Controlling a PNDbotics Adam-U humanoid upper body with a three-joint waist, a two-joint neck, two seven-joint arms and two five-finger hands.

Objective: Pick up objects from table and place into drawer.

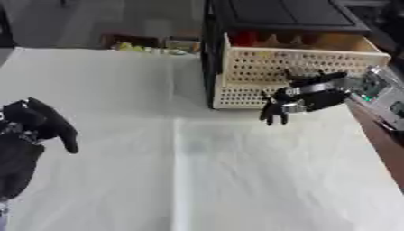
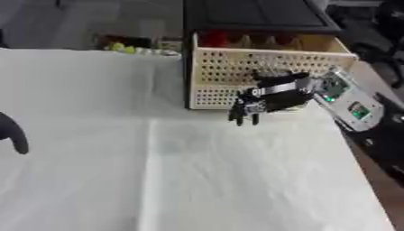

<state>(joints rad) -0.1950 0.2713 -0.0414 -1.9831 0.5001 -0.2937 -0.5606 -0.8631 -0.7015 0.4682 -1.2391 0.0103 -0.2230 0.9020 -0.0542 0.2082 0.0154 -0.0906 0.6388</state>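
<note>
Since the white table looks bare, seems mostly done: cream perforated drawer sits open at far right, right hand relaxed and empty, left hand idle.

Black robot hand, seemingly silver-banded

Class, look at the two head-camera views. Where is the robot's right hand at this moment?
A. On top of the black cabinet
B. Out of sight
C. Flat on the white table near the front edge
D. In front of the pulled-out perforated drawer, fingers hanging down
D. The right hand hangs before the front of the open drawer, its fingers pointing down above the table.
</note>
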